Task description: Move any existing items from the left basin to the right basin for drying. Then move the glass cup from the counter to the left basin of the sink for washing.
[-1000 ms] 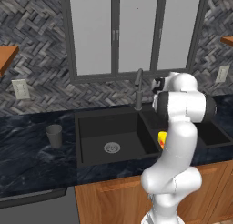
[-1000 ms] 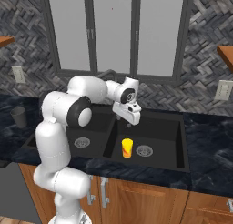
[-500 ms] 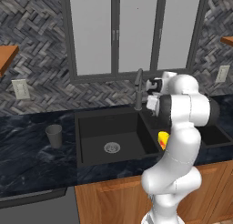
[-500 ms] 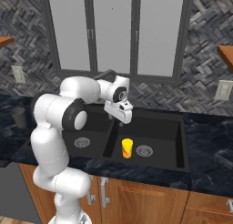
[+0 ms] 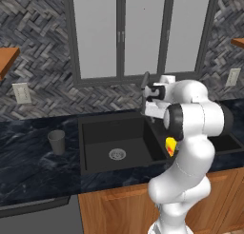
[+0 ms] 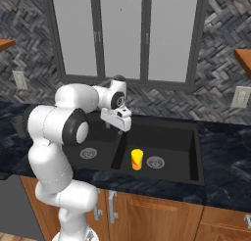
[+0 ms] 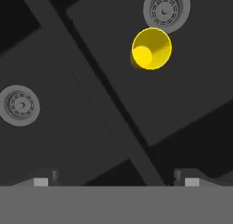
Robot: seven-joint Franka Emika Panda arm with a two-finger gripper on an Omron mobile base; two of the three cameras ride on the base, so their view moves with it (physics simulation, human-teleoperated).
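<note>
The pincer (image 6: pixel 119 129) hangs over the divider of the sink (image 6: pixel 193 132), jaws spread as wide as they go and holding nothing; in the hand view its two finger tips (image 7: pixel 187 180) stand far apart at the bottom, with the divider running up between them. The yellow item (image 6: pixel 137 159) stands upright on the floor of the right basin (image 6: pixel 169 139), below the pincer and a little to its right side, just beside that basin's drain. It appears to have been set there for drying, so the first part of the task looks done. The left basin (image 5: pixel 97 133) lies below the pincer on the other side of the divider and holds nothing but its drain. The glass cup (image 5: pixel 56 142) stands upright on the worktop (image 5: pixel 28 166), well off to the left of the pincer, beyond the left basin, and is not yet touched. The open jaws suit a hand that has let go and is free for the cup.

Against the earlier frames, the hand has swung leftward, from over the right basin to over the divider. The yellow item and the cup have not moved.
</note>
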